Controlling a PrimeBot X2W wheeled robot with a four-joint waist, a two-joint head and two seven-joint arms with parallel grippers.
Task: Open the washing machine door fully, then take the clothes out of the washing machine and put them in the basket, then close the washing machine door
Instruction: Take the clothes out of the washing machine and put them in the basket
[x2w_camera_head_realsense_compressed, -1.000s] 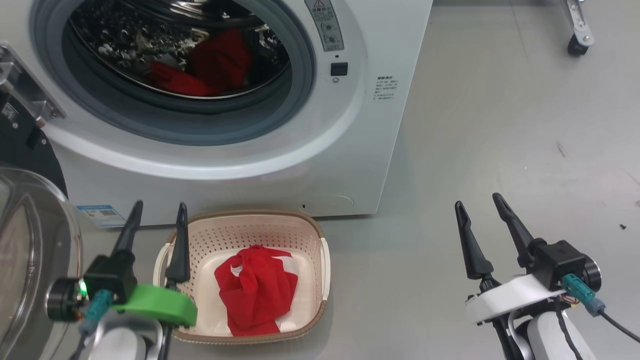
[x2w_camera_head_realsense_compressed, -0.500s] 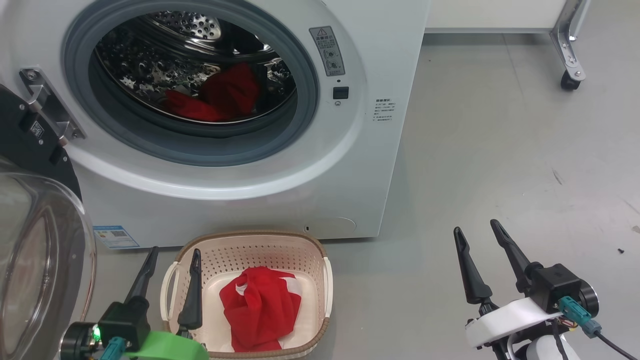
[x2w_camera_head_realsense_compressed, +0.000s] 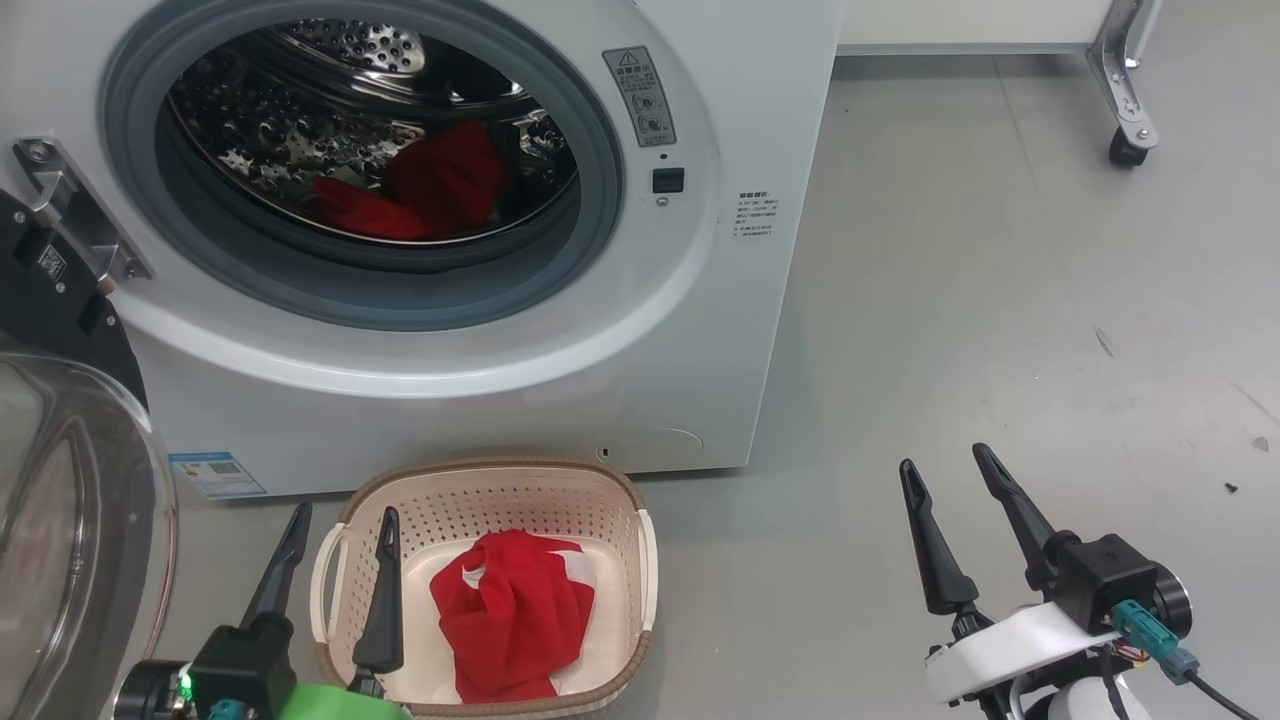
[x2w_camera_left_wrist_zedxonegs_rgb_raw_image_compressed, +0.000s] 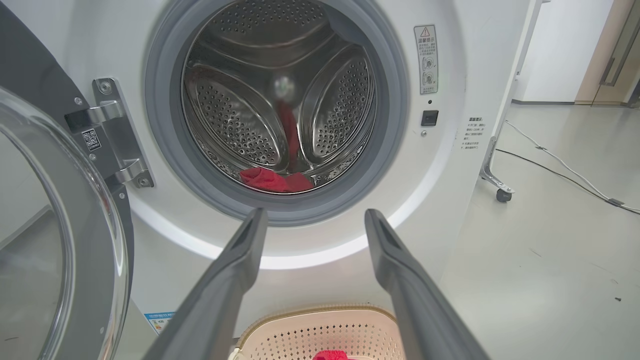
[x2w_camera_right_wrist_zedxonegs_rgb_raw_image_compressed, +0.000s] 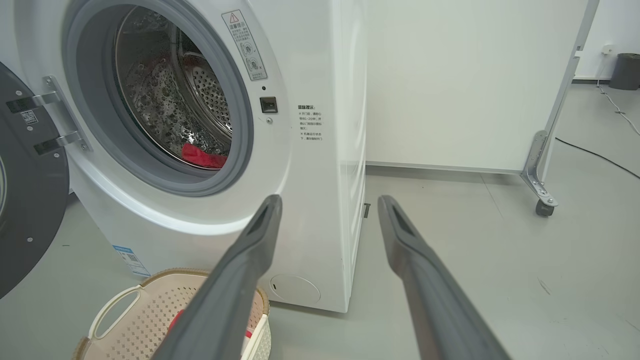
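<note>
The door (x2w_camera_head_realsense_compressed: 60, 320) stands wide at 9 o'clock. A red cloth (x2w_camera_head_realsense_compressed: 420, 190) lies low in the drum (x2w_camera_head_realsense_compressed: 300, 110), its heap stretched roughly 9 to 3. It is at 12 o'clock from the left hand (x2w_camera_head_realsense_compressed: 346, 510), which gapes empty over the basket's (x2w_camera_head_realsense_compressed: 480, 468) left edge. A red piece (x2w_camera_head_realsense_compressed: 510, 620) sits in the basket. The right hand (x2w_camera_head_realsense_compressed: 942, 457), spread and empty too, hovers well off at 3 o'clock. The left looks nearer for the reach.

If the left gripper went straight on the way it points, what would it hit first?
Likely the grey seal at the bottom of the washing machine's opening, below the red clothes in the drum. Nothing shows between it and the left gripper; depth is unclear.
</note>
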